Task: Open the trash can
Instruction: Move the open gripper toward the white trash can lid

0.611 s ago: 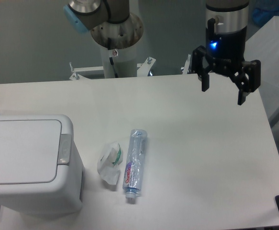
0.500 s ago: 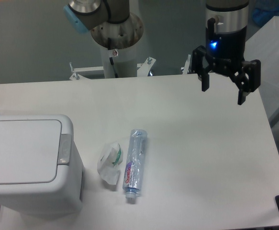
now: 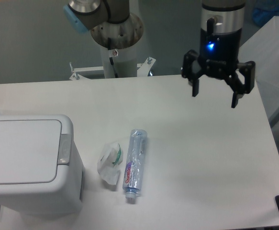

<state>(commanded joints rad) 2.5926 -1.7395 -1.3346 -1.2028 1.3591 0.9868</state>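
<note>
The gripper hangs above the far right part of the white surface, its two black fingers spread wide apart and pointing down, with nothing between them. A blue light glows on the black body just above the fingers, and the silver wrist of the arm rises out of the top of the frame. The trash can sits well apart from the gripper, far to its left and nearer the camera, at the left front corner of the surface; its flat white lid is down and closed, and the grey push-button strip runs along the rim on the side that faces toward the gripper. Between the gripper and the trash can, but much closer to the can, lie two loose items: a clear plastic bottle on its side with its cap end toward the camera and a purple-and-white label, and a crumpled white wrapper with a bit of green on it, just beside the bottle on the side away from the gripper. Wrapper and bottle look nearly touching, though whether they actually meet cannot be told. Behind the surface, to the left of the gripper, stands the robot's round base column on its metal mount, with a pale blue joint cap showing at the top.
</note>
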